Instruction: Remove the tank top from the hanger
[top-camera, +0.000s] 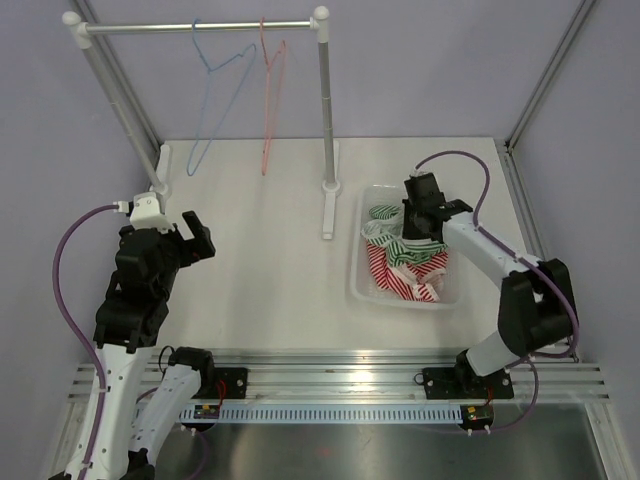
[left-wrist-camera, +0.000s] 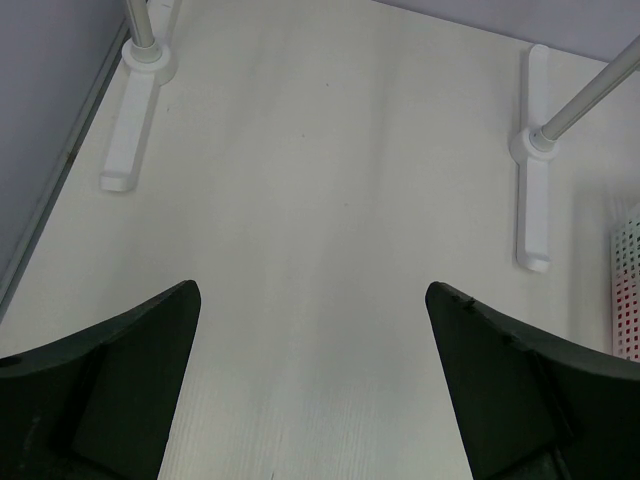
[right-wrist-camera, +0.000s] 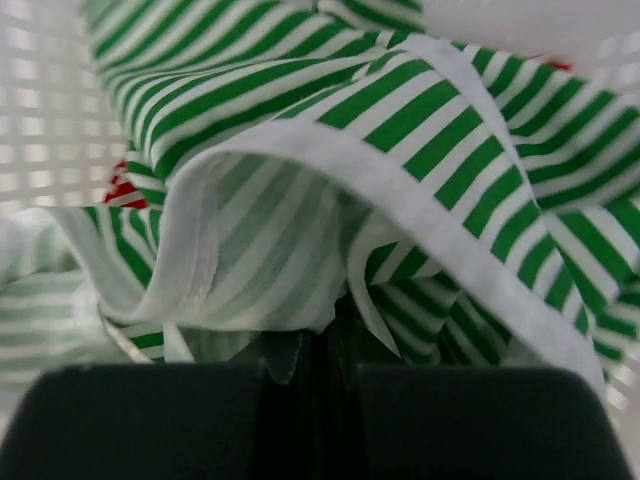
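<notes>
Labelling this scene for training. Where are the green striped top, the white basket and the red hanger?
green striped top (right-wrist-camera: 300, 120): right wrist view, on its striped fabric.
white basket (top-camera: 356, 255): top external view, left rim.
red hanger (top-camera: 264, 160): top external view, lower end.

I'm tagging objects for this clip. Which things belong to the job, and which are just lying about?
Job: green-striped tank top, pinched by right gripper; blue hanger; red hanger, both bare.
Lying about: rack, basket, red-striped garment.

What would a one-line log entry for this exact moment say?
left hand: open, above table | right hand: shut on green striped top in basket | blue hanger, red hanger: bare
</notes>
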